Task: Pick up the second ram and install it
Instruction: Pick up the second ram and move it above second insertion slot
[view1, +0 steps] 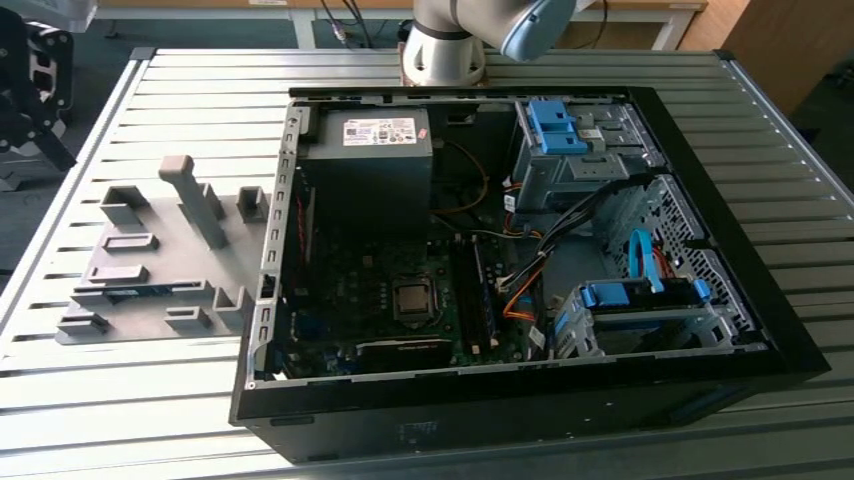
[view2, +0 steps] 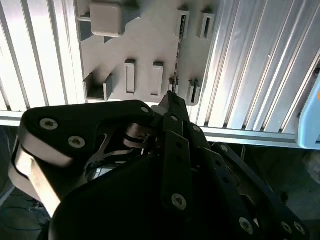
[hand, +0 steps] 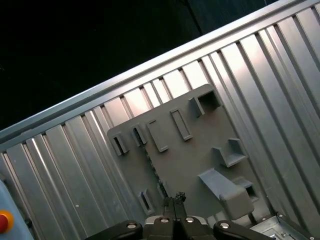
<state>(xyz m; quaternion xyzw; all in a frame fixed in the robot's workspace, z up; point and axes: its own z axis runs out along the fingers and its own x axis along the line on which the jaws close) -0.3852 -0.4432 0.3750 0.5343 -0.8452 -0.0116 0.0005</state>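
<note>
Gripper (hand: 175, 197): fingers (view2: 174, 107) pressed together, nothing between them.
Second ram (view2: 178, 50): standing on edge in the gray fixture (view2: 150, 42), just past the fingertips, untouched.

No text is legible: the white label (view1: 384, 131) on the power supply (view1: 367, 180) inside the computer case (view1: 561, 415) carries print too fine to read, as does a small mark (view1: 420, 432) on the case front.
</note>
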